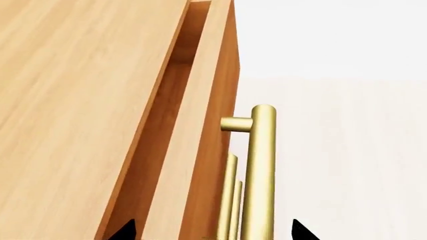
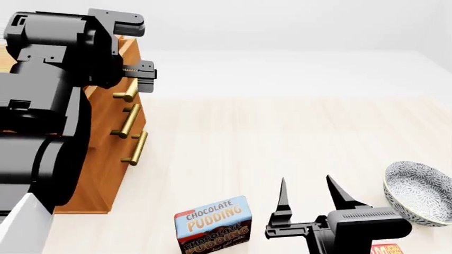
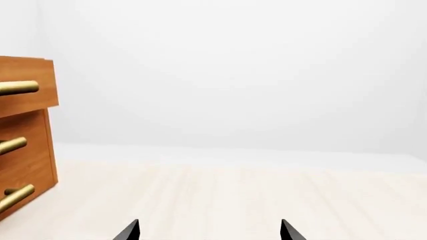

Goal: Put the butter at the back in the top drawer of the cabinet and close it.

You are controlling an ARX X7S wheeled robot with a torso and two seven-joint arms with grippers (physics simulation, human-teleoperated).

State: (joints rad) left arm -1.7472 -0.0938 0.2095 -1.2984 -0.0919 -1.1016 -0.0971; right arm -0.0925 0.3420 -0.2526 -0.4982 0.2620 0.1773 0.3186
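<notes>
The cabinet stands at the left in the head view, partly hidden by my left arm. Its top drawer is pulled out a little, with a dark gap showing behind its front. My left gripper is open, and the drawer's brass handle stands between its fingertips. In the head view that gripper sits at the handle's upper end. Only a red corner of the butter shows at the bottom edge, beside my right arm. My right gripper is open over bare floor with nothing in it.
A brown-and-blue chocolate pudding box stands just left of the right gripper. A patterned grey bowl sits at the far right. The two lower drawer handles stick out from the cabinet front. From the right wrist, the cabinet is far left.
</notes>
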